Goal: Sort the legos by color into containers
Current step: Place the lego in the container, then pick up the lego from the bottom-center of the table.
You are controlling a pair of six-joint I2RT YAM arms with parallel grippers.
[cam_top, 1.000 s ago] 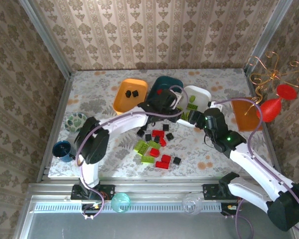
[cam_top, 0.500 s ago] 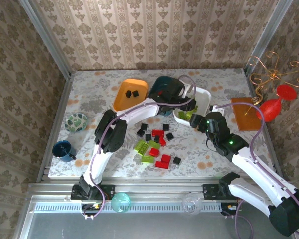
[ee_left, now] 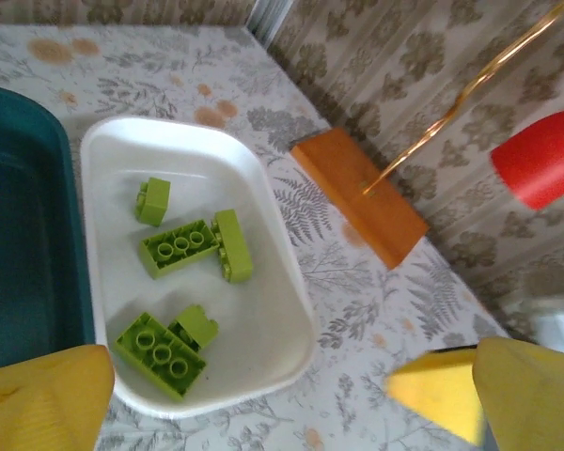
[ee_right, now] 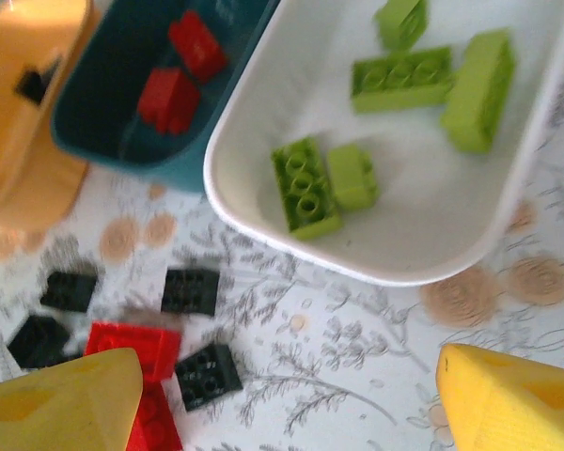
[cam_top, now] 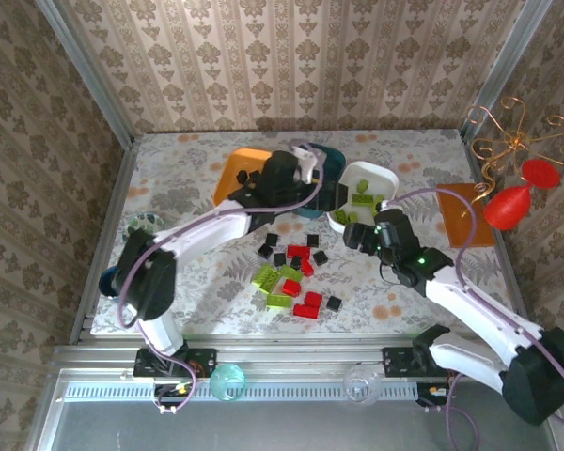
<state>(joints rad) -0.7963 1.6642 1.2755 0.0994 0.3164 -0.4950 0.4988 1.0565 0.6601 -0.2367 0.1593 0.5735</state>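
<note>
The white tub holds several lime-green legos. Beside it, the dark teal tub has two red legos in it. Black legos lie in the orange tub. Loose red legos, black legos and green legos are scattered on the table below the tubs. My left gripper is open and empty, hanging by the white tub's near-left corner. My right gripper is open and empty over bare table between the white tub and a black lego.
An orange block lies right of the white tub, with a red vase and a gold wire ornament behind it. A patterned glass bowl and a blue cup sit at the table's left edge.
My left arm has pulled back leftward from over the white tub. My right gripper has shifted left and down toward the loose pile.
</note>
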